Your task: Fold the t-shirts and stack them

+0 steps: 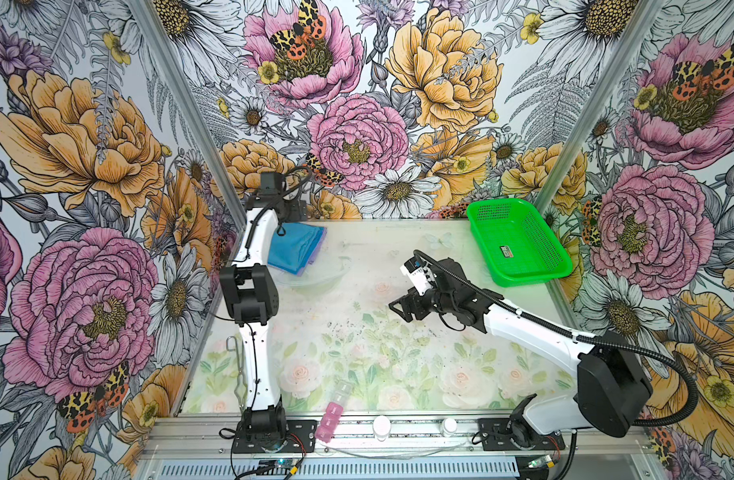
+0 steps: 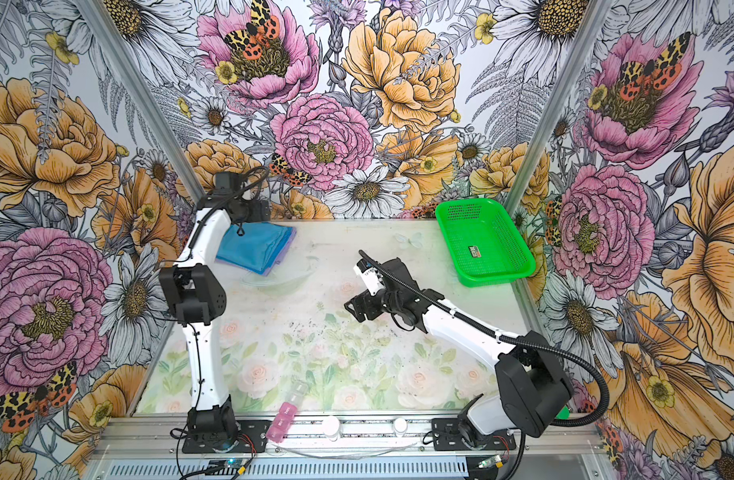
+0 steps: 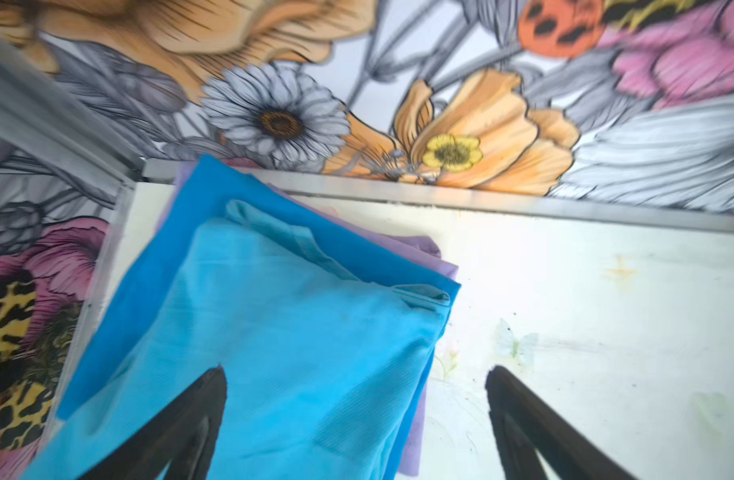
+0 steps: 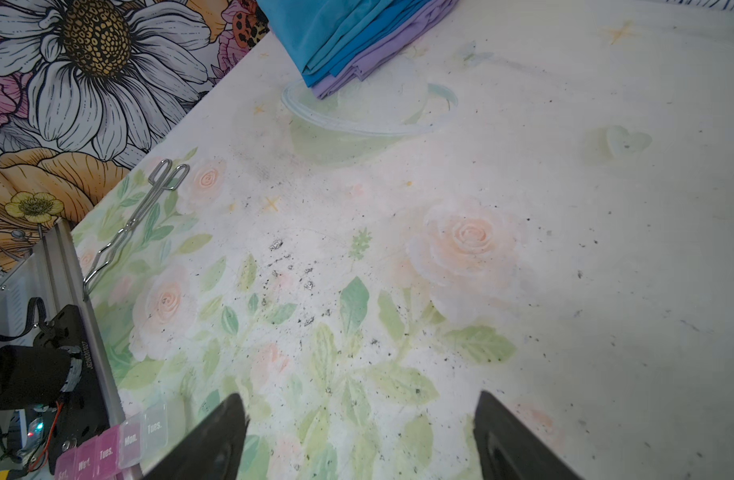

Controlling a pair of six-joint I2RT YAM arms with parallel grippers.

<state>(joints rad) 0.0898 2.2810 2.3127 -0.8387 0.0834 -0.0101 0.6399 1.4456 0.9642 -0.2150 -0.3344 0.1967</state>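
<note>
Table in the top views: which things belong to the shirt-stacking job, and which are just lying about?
Job: teal t-shirt, deeper blue t-shirt, lavender t-shirt, stacked in the far left corner.
Lying about: green basket, pink pill organizer, metal tongs, white bottles.

Folded shirts lie stacked in the table's far left corner. A green basket sits far right, well apart
</note>
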